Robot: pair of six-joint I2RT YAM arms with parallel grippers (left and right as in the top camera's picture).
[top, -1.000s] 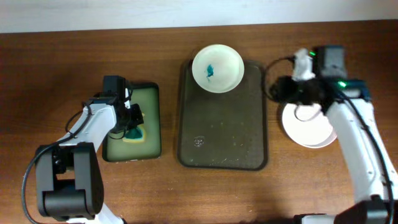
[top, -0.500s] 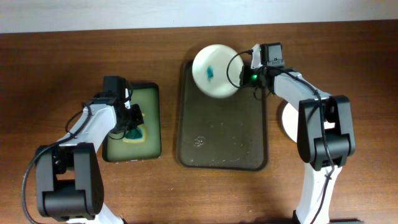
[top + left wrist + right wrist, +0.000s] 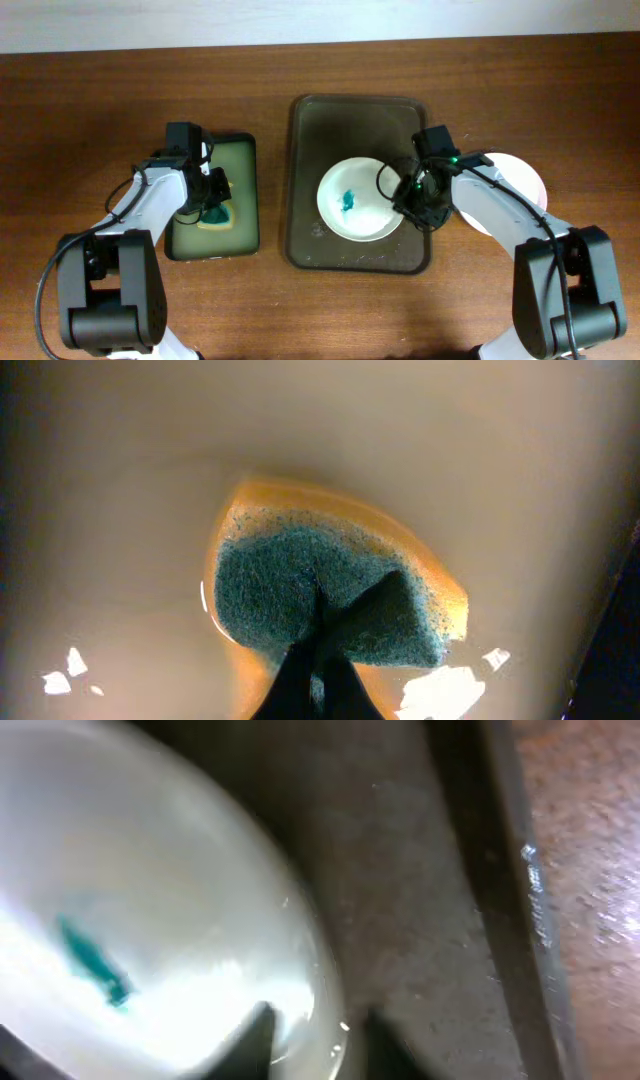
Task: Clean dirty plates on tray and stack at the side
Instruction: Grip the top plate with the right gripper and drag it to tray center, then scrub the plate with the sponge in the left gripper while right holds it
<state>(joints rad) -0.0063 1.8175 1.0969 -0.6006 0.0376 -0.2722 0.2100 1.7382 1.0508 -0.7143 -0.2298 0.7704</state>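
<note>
Your right gripper (image 3: 408, 196) is open around the right-hand rim of the dirty plate (image 3: 362, 212). In the right wrist view, which is blurred, one finger (image 3: 255, 1032) sits inside the rim and the other outside it. The plate lies in the lower half of the tray (image 3: 350, 120), centred from left to right, with a small teal smear (image 3: 348, 201) near its middle. The upper half of the tray shows only bare dark surface.

Just right of the tray, on the table (image 3: 100, 100), you have white plates (image 3: 522, 172) partly hidden under the right arm. You cannot tell how many are stacked there.

Your left gripper (image 3: 318, 660) is over the small green tray (image 3: 242, 160) at the left, well apart from the big tray. Its fingers are closed together, pinching a fold of the sponge (image 3: 290, 575). The sponge has a teal scouring face over a yellow body and rests on the shiny floor of the green tray.
</note>
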